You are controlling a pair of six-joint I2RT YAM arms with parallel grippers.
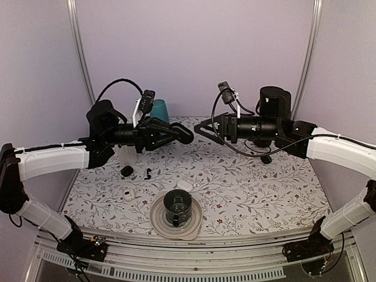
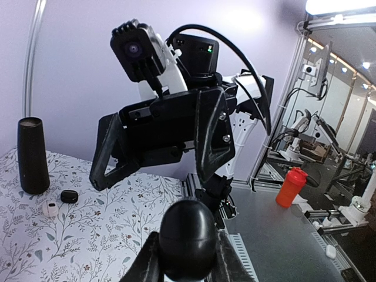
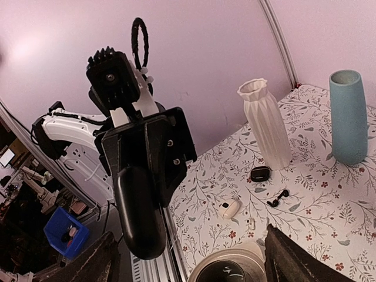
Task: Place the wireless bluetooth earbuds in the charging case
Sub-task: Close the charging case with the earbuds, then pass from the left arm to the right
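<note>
Hanging above the table point(image 1: 264, 188), the left gripper point(image 1: 178, 134) is clamping a black oval pod point(image 2: 188, 238) (probably the charging case) facing the right gripper point(image 1: 201, 126), which is gaping wide, empty. The earbuds point(image 1: 148, 173) are lying below, on the left arm's side.

Walls: plain pale lilac wall point(image 1: 194, 53) at the back and sides | Frame: slim metal posts point(image 1: 79, 47) rising at the rear corners | Furniture: table point(image 1: 252, 188) under a white floral-print cloth | Light: bright strip light point(image 2: 341, 6) overhead | Beyond: metal-framed glass panel point(image 2: 320, 117), grey surface point(image 2: 276, 235) below it, possibly the floor | Low down: blue bin point(image 3: 66, 232)
</note>
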